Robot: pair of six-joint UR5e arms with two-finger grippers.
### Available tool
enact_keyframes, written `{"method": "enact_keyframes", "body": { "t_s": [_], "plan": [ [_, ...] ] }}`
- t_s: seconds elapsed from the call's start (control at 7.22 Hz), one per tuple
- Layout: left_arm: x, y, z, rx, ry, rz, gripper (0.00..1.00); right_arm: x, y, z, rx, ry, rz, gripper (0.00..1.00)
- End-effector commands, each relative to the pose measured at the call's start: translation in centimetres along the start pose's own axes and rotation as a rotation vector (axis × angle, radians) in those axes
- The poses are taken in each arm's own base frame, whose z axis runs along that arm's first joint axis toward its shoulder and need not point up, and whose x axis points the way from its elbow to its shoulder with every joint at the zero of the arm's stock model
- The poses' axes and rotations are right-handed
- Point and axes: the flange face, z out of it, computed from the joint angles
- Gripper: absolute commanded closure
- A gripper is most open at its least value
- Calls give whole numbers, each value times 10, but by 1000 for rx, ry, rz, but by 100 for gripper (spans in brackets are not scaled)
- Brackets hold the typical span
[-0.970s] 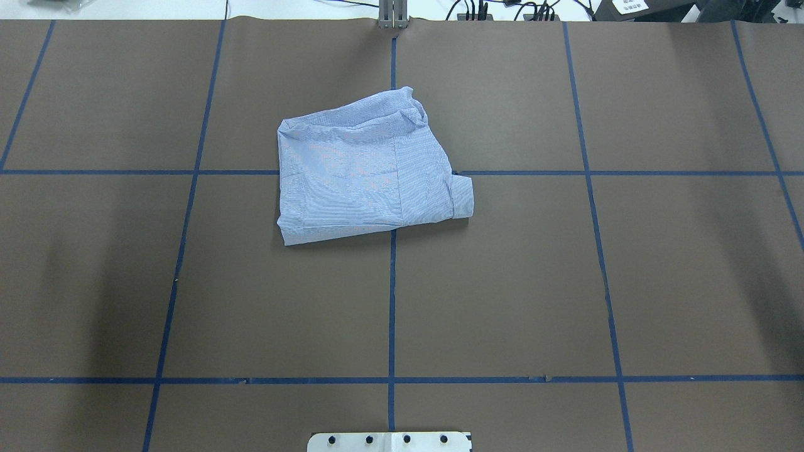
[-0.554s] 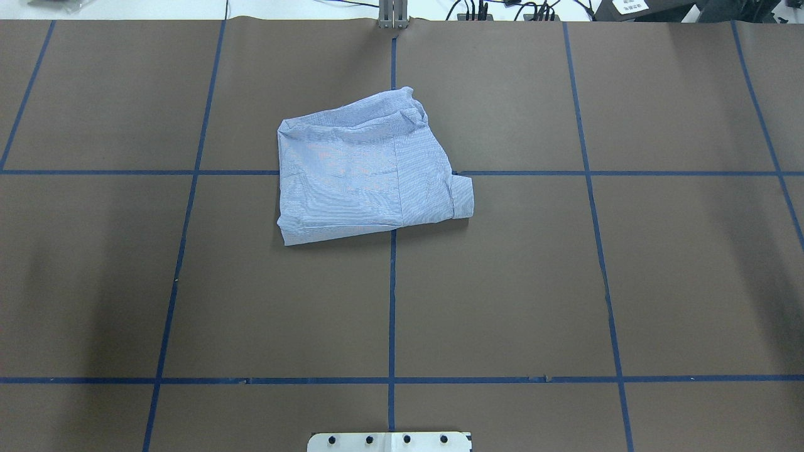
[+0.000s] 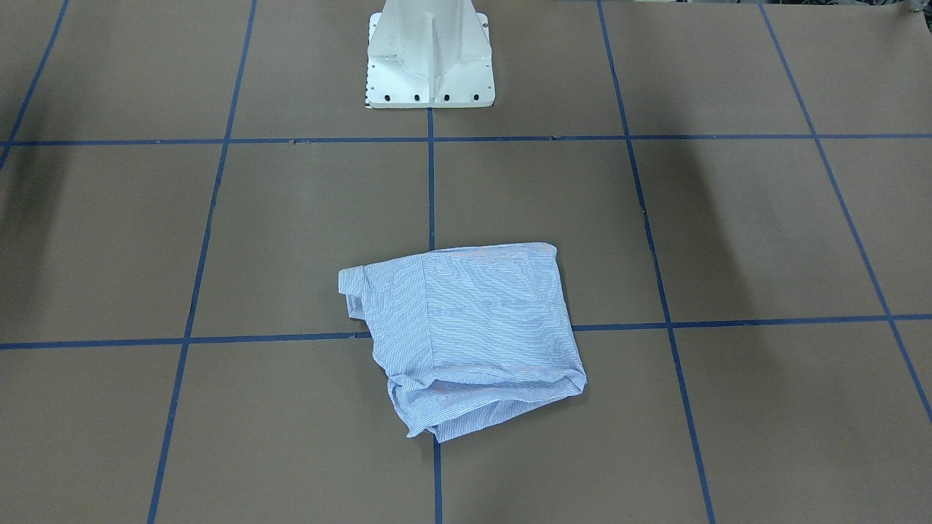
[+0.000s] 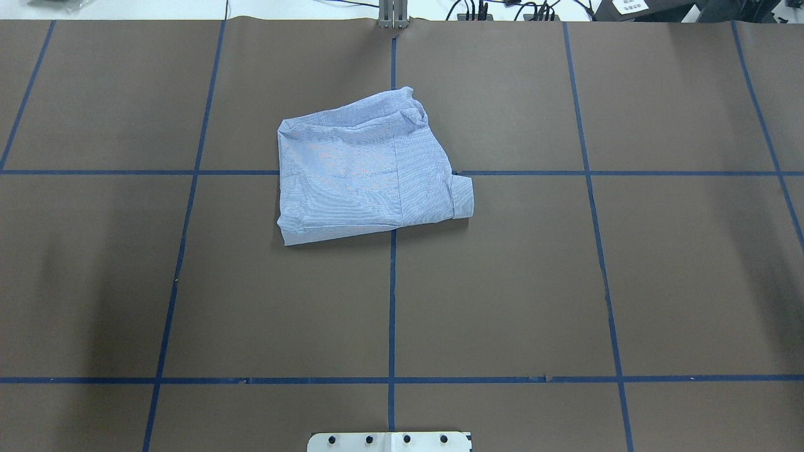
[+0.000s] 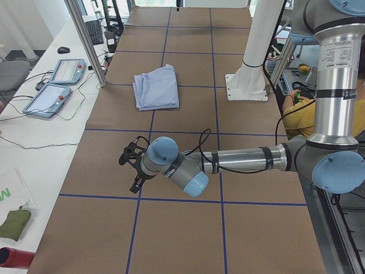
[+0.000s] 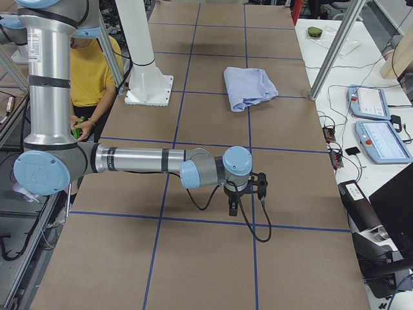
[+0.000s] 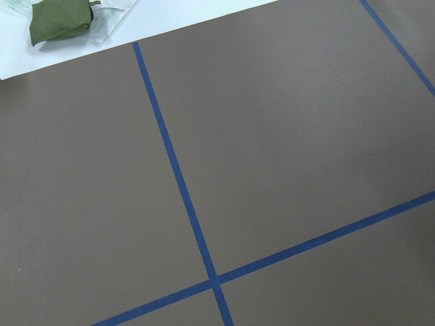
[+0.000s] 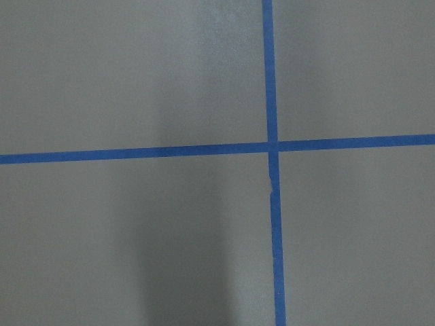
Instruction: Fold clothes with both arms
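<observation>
Overhead exterior: one light blue-and-white finely striped cotton shirt, folded into a rough rectangle. It lies on the brown paper-covered table with its blue tape grid, across the centre line and toward the far side from the robot. A cuff sticks out on the robot's right. The far corner is rumpled and lifted, and the layers along the far edge gape.

Side views: the silver-grey left arm and the silver-grey right arm are each stretched low over bare paper at opposite ends of the table, well apart from the shirt. The black left gripper and the black right gripper hold nothing. Their jaws are apart. Both wrist cameras show only paper and tape, plus a green pouch off the paper's edge.

Condition, as I judge it: the fold is largely done but untidy.

Hazards:
- A tidying pinch at the gaping edge could catch only the top layer and peel the fold open.
- A tug on the cuff could drag the whole bundle across the smooth paper.
</observation>
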Motion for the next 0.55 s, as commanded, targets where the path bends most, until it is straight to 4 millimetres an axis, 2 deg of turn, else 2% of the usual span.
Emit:
{"method": "enact_keyframes", "body": {
  "t_s": [0.0,0.42],
  "plan": [
    [10,-13,-9,28,-6,31,0,-4,-5,-3,9,-1,-7,0],
    [15,-18,-12,38,3,35,0,-6,-5,-5,17,4,-7,0]
  ]
}}
